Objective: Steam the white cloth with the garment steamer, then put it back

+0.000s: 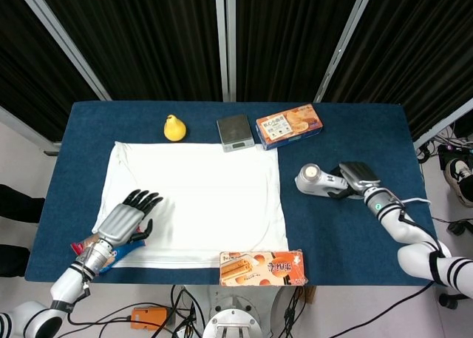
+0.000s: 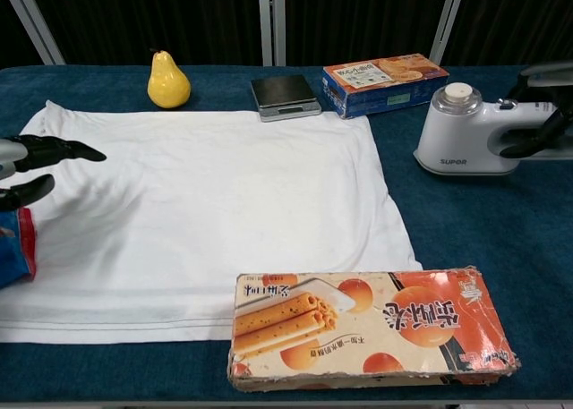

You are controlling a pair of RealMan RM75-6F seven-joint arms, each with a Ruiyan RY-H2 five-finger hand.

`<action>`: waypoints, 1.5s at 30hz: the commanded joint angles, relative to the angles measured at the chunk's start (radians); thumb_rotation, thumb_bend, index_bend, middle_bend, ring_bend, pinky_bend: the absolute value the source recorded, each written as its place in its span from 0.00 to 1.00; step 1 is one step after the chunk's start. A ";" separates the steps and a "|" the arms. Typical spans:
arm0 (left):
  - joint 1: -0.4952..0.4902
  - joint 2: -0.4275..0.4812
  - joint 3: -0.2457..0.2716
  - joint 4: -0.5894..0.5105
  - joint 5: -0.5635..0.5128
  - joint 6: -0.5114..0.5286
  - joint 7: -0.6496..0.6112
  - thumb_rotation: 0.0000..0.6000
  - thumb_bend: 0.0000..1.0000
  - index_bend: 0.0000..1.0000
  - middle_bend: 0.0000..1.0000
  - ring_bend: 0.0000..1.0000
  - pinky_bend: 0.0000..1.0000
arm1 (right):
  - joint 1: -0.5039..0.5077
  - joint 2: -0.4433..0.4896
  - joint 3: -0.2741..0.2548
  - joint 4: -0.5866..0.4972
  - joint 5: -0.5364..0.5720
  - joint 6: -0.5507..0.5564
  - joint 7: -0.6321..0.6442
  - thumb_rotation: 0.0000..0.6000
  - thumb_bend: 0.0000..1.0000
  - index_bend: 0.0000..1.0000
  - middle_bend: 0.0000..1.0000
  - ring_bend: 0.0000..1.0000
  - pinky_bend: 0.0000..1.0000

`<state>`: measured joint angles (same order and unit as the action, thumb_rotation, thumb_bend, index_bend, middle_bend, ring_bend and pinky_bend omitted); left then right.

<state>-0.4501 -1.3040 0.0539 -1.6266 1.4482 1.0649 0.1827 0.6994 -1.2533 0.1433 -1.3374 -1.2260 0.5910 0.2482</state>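
Note:
The white cloth lies spread flat on the blue table. The white garment steamer is held just above bare table to the right of the cloth, clear of its edge. My right hand grips the steamer's handle, fingers wrapped through it. My left hand hovers over the cloth's left edge, fingers spread and holding nothing.
A yellow pear, a small scale and a blue biscuit box line the far side. An orange snack box lies at the front edge. A snack packet sits under my left wrist. The steamer's cord trails right.

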 commanded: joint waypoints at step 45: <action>0.400 0.170 -0.036 0.137 -0.061 0.515 -0.240 1.00 0.39 0.06 0.04 0.00 0.00 | -0.546 0.206 -0.108 -0.168 -0.240 0.971 -0.032 1.00 0.08 0.00 0.02 0.00 0.04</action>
<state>-0.0688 -1.1336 0.0091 -1.5019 1.3797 1.5624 -0.0562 0.1929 -1.0404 0.0609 -1.5309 -1.4309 1.5239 0.1755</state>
